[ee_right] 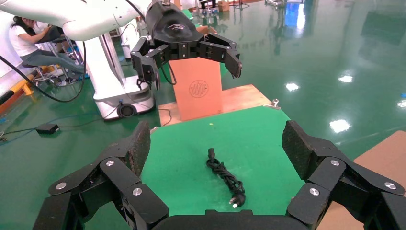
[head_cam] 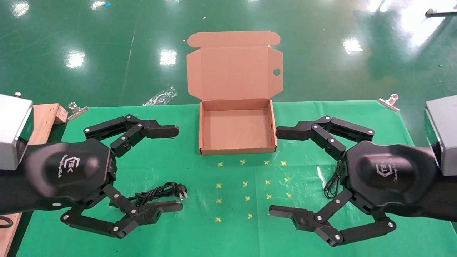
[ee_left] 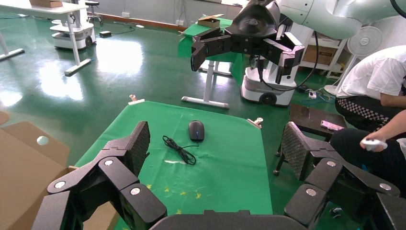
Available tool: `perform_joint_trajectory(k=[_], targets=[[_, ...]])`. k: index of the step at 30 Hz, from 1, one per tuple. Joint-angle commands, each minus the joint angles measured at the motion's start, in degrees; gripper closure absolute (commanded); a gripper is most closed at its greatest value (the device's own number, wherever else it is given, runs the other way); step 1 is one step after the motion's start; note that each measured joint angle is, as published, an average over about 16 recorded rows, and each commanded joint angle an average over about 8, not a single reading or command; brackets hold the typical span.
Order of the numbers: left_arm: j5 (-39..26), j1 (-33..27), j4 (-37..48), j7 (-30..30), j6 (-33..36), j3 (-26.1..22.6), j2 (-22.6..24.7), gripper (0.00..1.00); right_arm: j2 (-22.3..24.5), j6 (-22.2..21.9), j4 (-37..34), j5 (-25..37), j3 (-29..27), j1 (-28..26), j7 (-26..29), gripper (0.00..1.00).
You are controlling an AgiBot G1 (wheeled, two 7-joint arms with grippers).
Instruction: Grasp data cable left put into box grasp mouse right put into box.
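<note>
The brown cardboard box (head_cam: 202,128) stands open at the table's far middle, its lid (head_cam: 234,67) raised, and it holds nothing. The bundled black data cable (head_cam: 160,192) lies on the green cloth at the left, plug toward the centre; it also shows in the right wrist view (ee_right: 225,176). My left gripper (head_cam: 176,169) hovers above it, open and empty. The black mouse (ee_left: 196,130) lies on the cloth at the right with its thin cord (ee_left: 179,149). In the head view only the cord (head_cam: 332,185) shows; the mouse is hidden under my right gripper (head_cam: 276,172), which is open and empty.
Yellow cross marks (head_cam: 246,184) dot the cloth in front of the box. Metal clips (head_cam: 76,110) (head_cam: 389,101) hold the cloth's far corners. A wooden board (head_cam: 46,117) lies at the left edge. A plastic wrapper (head_cam: 162,95) lies on the floor behind the table.
</note>
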State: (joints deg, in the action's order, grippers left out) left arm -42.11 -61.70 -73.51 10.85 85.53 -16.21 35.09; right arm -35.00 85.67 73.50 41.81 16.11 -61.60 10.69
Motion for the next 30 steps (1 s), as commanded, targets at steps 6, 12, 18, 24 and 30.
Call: perform_joint_trajectory(k=[6, 12, 18, 24, 30], targets=[[0.0, 0.0, 0.0, 0.0, 0.0, 0.0, 0.0, 0.0, 0.0, 0.0, 0.0, 0.0, 0.0, 0.0, 0.0, 0.0], [0.0, 0.0, 0.0, 0.0, 0.0, 0.0, 0.0, 0.0, 0.1, 0.0, 0.1, 0.0, 0.0, 0.1, 0.0, 0.0], [-5.4, -0.4, -1.5, -1.3, 0.0, -1.7, -0.7, 0.0, 2.5, -1.0, 0.9, 5.1, 1.0, 0.9, -0.7, 0.0], [-24.6, -4.2, -3.7, -3.6, -2.6, -7.5, -0.3, 0.0, 5.9, -4.9, 2.9, 15.3, 3.3, 2.8, -0.8, 0.0], [-45.5, -8.5, -3.9, -0.9, -6.9, -14.3, 3.5, 0.0, 7.2, -8.8, 3.2, 19.9, 4.3, 5.1, 0.3, 0.0]])
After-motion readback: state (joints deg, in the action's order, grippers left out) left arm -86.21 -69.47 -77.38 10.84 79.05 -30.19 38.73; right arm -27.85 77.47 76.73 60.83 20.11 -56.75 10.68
